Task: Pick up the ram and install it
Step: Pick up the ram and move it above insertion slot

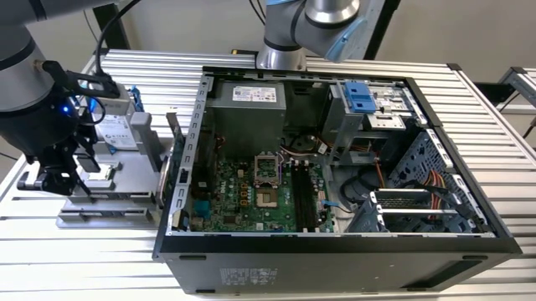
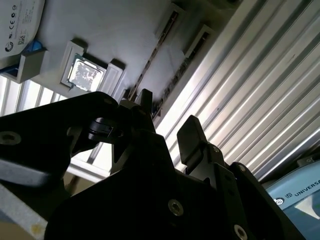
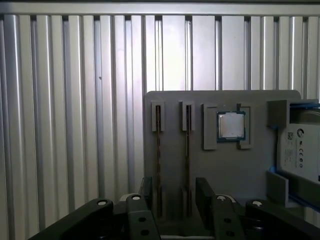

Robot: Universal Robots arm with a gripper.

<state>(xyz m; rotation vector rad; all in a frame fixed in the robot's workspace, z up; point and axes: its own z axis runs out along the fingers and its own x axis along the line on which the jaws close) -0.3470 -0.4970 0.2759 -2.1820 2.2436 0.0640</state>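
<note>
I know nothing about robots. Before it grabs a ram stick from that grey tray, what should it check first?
1. Is the gripper open? Ok: its fingers stand apart and hold nothing.
2. Is the ram ready to grab? Ok: two sticks stand on edge in the tray slots.
3. Are the fingers lined up on one stick? Cannot tell: in the first wrist view both sticks fall within the gap.
4. Are the neighbours clear? Ok: the processor and hard drive sit aside.
5. Is the case open? Ok: the motherboard slots are exposed.
</note>
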